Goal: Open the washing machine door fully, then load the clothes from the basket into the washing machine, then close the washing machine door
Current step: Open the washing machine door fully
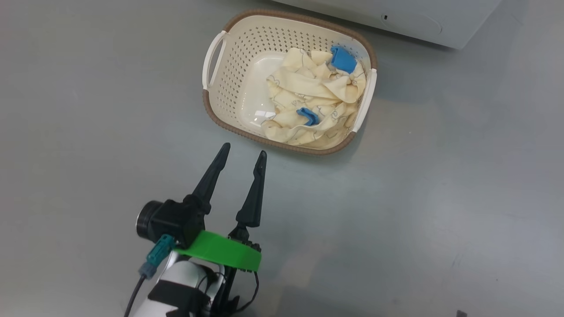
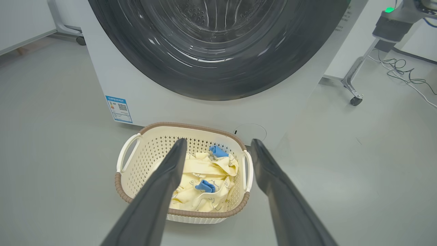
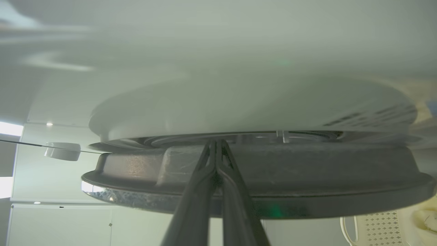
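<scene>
Washing machine door (image 2: 239,85) not wide open yet. Seen edge-on in the right wrist view, with what looks like a thin gap between its dark rim and the white front of the washing machine (image 2: 164,102), so likely only just starting to open. Right gripper (image 3: 216,142) pressed shut, holding nothing, tips poked in at that gap. Left gripper (image 1: 245,149) spread wide and empty, hanging over the floor (image 1: 88,110) just short of the basket (image 1: 229,61). Basket down on the floor right in front of the machine, clothes (image 1: 308,101) heaped in one side of it. None loaded so far. Left to do: swing the door wide, move the clothes in, shut the door.

From the head view: the basket from above, with its bare white bottom. From the left wrist view: the door's glass, the blue sticker (image 2: 118,108) and the round flap (image 2: 250,132) low on the front. From the right wrist view: the gap at the door's edge.
</scene>
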### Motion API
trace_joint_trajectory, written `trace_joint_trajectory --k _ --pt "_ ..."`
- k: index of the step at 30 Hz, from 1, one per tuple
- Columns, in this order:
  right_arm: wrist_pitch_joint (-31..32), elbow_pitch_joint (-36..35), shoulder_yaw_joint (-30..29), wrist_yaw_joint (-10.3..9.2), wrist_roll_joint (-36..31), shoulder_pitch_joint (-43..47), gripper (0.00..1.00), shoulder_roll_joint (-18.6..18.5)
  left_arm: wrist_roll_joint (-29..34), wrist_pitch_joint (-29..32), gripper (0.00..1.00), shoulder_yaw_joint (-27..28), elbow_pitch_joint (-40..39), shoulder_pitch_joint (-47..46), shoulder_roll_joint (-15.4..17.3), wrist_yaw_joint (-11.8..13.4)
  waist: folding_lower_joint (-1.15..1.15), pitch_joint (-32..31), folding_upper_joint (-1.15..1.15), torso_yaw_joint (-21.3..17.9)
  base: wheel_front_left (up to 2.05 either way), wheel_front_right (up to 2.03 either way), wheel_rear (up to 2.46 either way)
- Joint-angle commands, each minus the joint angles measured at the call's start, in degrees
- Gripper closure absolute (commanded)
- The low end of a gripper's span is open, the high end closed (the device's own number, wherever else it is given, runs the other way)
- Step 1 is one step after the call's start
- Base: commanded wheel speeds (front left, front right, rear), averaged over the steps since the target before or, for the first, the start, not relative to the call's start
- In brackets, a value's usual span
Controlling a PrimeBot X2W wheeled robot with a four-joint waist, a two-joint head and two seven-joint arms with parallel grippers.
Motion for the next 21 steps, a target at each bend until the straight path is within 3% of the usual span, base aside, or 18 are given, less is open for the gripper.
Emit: trace_joint_trajectory --k 1,21 --pt "0.2 -1.4 0.6 0.2 -0.6 -2.8 1.0 1.2 -0.4 -0.6 0.0 1.9 -2.1 -1.1 0.7 0.4 0.0 0.4 0.0 0.1 0.0 0.0 0.0" --pt "7.4 5.8 -0.1 0.2 2.0 -5.5 1.0 3.1 -0.6 -0.6 0.0 2.2 -2.1 -2.0 0.7 0.5 0.0 1.3 0.0 0.2 0.0 0.0 0.0"
